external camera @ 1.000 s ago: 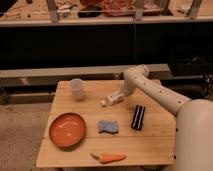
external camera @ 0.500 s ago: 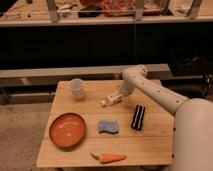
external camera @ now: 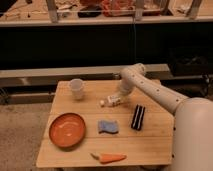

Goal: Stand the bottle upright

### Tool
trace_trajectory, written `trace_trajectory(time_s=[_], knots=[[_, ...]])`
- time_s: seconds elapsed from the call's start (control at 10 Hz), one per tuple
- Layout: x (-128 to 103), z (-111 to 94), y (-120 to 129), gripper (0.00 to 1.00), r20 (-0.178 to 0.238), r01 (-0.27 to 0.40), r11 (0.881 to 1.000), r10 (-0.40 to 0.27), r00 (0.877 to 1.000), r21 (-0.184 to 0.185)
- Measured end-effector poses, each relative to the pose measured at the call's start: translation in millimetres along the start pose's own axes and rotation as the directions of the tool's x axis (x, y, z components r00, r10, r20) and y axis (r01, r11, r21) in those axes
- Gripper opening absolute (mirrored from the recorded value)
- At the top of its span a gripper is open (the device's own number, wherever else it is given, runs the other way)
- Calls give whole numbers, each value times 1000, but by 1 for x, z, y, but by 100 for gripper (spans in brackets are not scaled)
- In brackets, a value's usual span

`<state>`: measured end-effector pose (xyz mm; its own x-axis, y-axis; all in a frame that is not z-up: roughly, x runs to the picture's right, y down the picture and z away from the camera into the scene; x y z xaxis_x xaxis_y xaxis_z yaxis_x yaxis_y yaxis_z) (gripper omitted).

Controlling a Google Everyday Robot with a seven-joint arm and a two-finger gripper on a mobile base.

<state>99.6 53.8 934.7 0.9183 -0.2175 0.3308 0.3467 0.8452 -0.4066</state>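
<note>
The small white bottle [external camera: 109, 101] lies on its side near the middle of the wooden table [external camera: 150, 142], cap pointing left. My gripper [external camera: 117, 98] is at the bottle's right end, low over the table, at the end of the white arm that reaches in from the right. The bottle's base end is hidden by the gripper.
A translucent white cup [external camera: 76, 88] stands at the back left. An orange plate [external camera: 66, 129] sits at the front left. A blue sponge [external camera: 108, 126] lies in the middle, a black rectangular bar [external camera: 138, 117] to its right, and a carrot [external camera: 109, 158] at the front edge.
The bottle and gripper stay in about the same place; the arm has shifted very slightly.
</note>
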Motion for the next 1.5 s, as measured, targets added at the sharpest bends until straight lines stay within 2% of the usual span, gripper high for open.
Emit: trace_trajectory(time_s=[0.2, 0.4, 0.8, 1.2, 1.4, 1.5], knots=[[-17, 1, -8, 80, -7, 27, 1000, -27, 1000, -12], [-24, 3, -11, 80, -8, 37, 999, -37, 999, -27], [-39, 12, -12, 80, -20, 13, 996, -14, 1000, -86], [-48, 22, -6, 80, -131, -32, 991, 15, 991, -132], [-44, 23, 1, 80, -198, -74, 988, 47, 979, -136], [-47, 25, 0, 80, -212, -87, 987, 57, 976, -134]])
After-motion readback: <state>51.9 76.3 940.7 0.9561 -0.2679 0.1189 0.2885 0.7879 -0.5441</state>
